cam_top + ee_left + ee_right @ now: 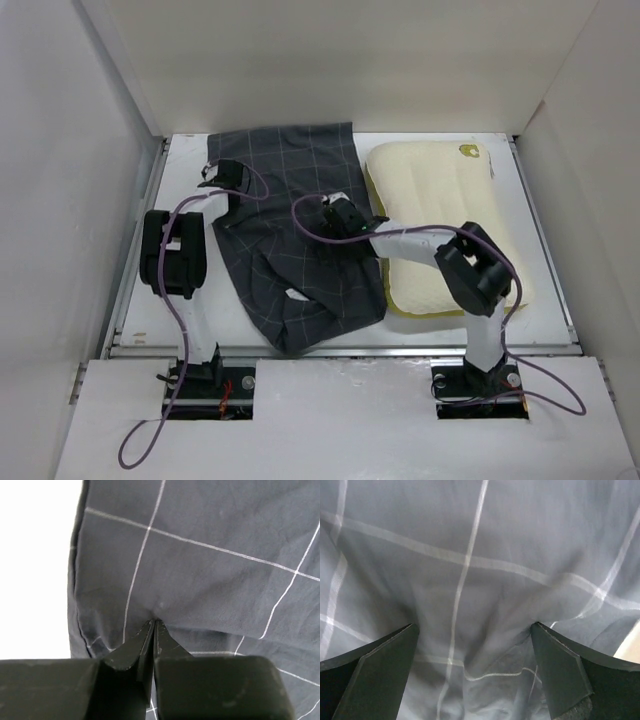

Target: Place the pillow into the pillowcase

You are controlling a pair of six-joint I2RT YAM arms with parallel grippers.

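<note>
Left gripper point(154, 623) pinching pillowcase point(200, 565), its long axis near-to-far

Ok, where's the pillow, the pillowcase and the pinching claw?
pillow point(440, 190), top view, bare middle of its cream face.
pillowcase point(290, 160), top view, flat far part.
left gripper point(154, 624), left wrist view, closed tips pinching the pillowcase.

What can't be made out from here

The right arm point(410, 243) crosses the pillow point(440, 190) and hides a strip of its near left side. Close up, the pillowcase point(200, 555) runs past the picture edges, so I can't find its opening. The left hand point(154, 625) pinches the cloth, but through how many layers I can't tell. The right wrist view is soft and blurred.
</note>
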